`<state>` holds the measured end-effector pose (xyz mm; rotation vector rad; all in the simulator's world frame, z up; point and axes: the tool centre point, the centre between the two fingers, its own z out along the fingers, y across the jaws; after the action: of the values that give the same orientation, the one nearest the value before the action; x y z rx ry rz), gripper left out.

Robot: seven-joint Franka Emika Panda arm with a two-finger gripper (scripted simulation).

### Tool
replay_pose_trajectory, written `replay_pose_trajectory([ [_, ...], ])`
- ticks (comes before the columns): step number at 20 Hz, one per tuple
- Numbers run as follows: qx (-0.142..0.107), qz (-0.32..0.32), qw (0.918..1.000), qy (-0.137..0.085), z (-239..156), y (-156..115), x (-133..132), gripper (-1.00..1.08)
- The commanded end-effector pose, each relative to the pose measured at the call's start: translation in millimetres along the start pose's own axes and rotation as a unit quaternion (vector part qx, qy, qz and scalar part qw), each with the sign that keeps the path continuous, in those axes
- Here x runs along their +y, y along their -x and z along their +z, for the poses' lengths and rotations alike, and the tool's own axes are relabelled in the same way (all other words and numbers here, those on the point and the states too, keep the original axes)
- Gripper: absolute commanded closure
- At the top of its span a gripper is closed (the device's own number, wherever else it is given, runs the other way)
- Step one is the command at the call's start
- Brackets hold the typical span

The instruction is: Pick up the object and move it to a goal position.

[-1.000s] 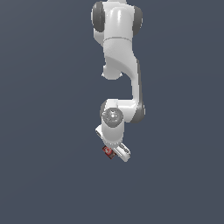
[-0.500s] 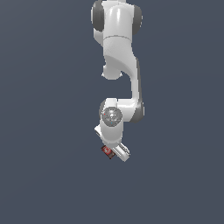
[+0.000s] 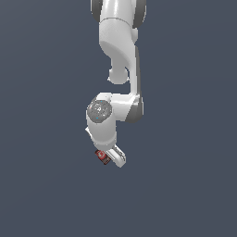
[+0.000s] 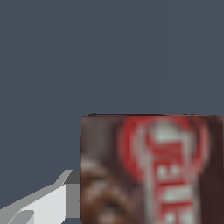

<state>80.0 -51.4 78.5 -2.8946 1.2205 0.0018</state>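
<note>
The object [image 3: 102, 156] is a small flat box, dark brown and red with a red-and-white label. In the exterior view it sits at the tip of my gripper [image 3: 110, 160], which hangs below the white arm and is shut on it, holding it in the air. In the wrist view the box [image 4: 153, 170] fills much of the picture close up. One pale finger [image 4: 43, 205] shows beside it; the other finger is hidden behind the box. No goal marker shows in either view.
The white arm [image 3: 120, 55] reaches down from the top of the exterior view. Around it there is only a plain dark grey-blue background, with no other objects, edges or surfaces visible.
The wrist and gripper, still holding the box, have shifted toward the exterior view's left and slightly upward. The grip on the box has not changed.
</note>
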Motion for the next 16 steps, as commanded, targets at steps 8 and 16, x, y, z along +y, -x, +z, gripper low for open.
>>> replay_pose_trajectory([
  [8, 0.000, 0.001, 1.0000, 0.000, -86, -56, 50, 1.08],
  [16, 0.001, 0.001, 1.0000, 0.000, -145, -97, 82, 1.08],
])
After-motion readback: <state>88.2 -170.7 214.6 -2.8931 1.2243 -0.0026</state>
